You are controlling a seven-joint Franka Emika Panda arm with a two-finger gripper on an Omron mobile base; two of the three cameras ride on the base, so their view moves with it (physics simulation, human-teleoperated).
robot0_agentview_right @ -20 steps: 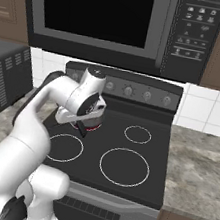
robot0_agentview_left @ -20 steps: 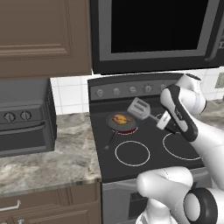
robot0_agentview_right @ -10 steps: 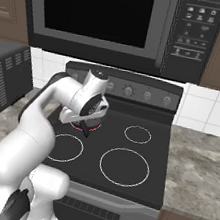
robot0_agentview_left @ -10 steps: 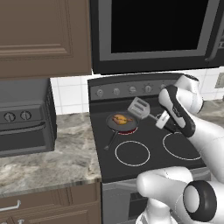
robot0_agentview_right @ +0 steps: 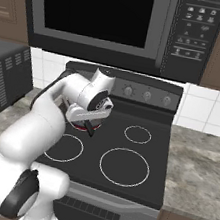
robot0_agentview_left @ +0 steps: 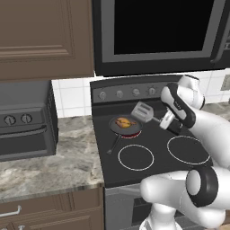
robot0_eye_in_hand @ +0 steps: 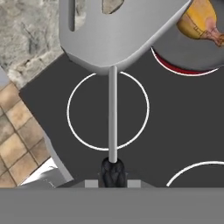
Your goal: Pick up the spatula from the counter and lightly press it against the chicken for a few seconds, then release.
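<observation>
The spatula [robot0_agentview_left: 143,111] is found clamped by its handle in the closed fingers of the gripper [robot0_agentview_left: 168,122], above the stove [robot0_agentview_left: 155,138]. Its long axis runs leftward from the fingers, blade leading. The chicken [robot0_agentview_left: 125,121], in the pan [robot0_agentview_left: 115,128] on the far-left burner, is noted just left of the blade and lower. No contact is observed. A leftward, downward move is judged necessary.

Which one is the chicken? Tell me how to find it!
Find the black stove under the big microwave. On its back left burner, the one glowing red, sits a small dark pan with a long handle. The chicken is the golden-brown lump inside it, the only orange thing there, near the flat grey spatula.
</observation>
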